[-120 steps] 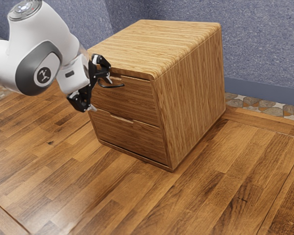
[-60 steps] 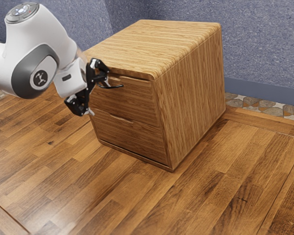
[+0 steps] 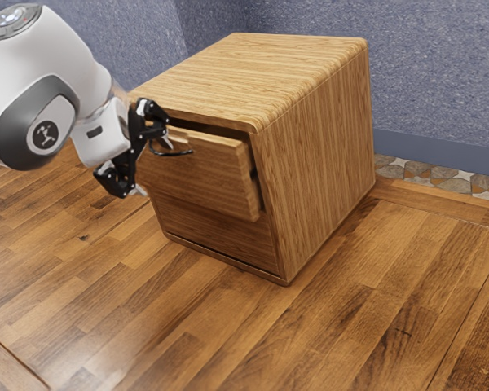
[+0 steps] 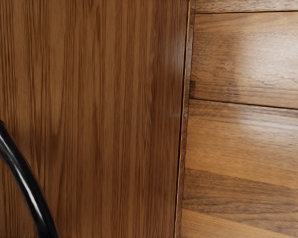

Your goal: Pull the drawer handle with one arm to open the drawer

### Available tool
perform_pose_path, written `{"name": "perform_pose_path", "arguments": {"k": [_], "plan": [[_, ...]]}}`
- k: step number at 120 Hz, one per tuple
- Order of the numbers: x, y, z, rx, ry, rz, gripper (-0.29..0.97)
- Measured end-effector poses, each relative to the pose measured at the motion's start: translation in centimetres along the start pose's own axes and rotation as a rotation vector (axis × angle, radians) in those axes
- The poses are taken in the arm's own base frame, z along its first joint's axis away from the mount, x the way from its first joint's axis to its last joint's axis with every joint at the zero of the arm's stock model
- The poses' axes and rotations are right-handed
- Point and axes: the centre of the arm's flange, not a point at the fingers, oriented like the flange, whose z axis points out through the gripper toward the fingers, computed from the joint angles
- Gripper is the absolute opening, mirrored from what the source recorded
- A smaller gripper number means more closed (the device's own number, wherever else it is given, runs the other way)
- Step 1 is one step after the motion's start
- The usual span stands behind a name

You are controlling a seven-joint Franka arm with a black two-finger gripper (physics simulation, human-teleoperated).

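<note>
A wooden two-drawer cabinet (image 3: 314, 138) stands on the floor. Its top drawer (image 3: 208, 175) juts a short way out of the cabinet front, with a dark gap at its side. My black gripper (image 3: 153, 135) is at the drawer's end toward the exterior view's left, open, with one finger hooked at the curved black drawer handle (image 3: 178, 151). In the wrist view the black drawer handle (image 4: 21, 179) curves across the drawer front (image 4: 94, 114) close under my hand. The lower drawer (image 3: 220, 226) sits flush with the cabinet.
Wood plank floor (image 3: 228, 326) spreads in front of the cabinet and shows beside the drawer's edge as floor planks (image 4: 248, 148). A grey-blue wall (image 3: 440, 57) with a dark baseboard (image 3: 440, 152) runs behind the cabinet.
My hand has moved toward the exterior view's left with one finger hooked at the handle, and the top drawer has slid out from flush to partly open.
</note>
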Motion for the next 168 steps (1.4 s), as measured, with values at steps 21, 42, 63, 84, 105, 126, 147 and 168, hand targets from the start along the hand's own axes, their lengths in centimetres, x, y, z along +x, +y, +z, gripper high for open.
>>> {"name": "perform_pose_path", "arguments": {"k": [21, 42, 63, 84, 105, 126, 147, 168], "plan": [[0.0, 0.8, 0.0, -0.019, 0.002, -0.023, 0.68], [0.1, 1.8, -0.1, -0.032, 0.003, -0.041, 0.68], [0.1, 3.0, -0.4, -0.041, 0.005, -0.055, 0.68], [0.1, 4.3, -1.2, -0.037, 0.007, -0.067, 0.68], [0.1, 5.6, -1.9, -0.031, 0.01, -0.075, 0.66], [0.0, 7.0, -2.9, -0.02, 0.013, -0.085, 0.66], [-0.1, 8.9, -3.8, -0.011, 0.017, -0.095, 0.68], [-0.5, 10.4, -4.4, -0.004, 0.02, -0.108, 0.68]]}}
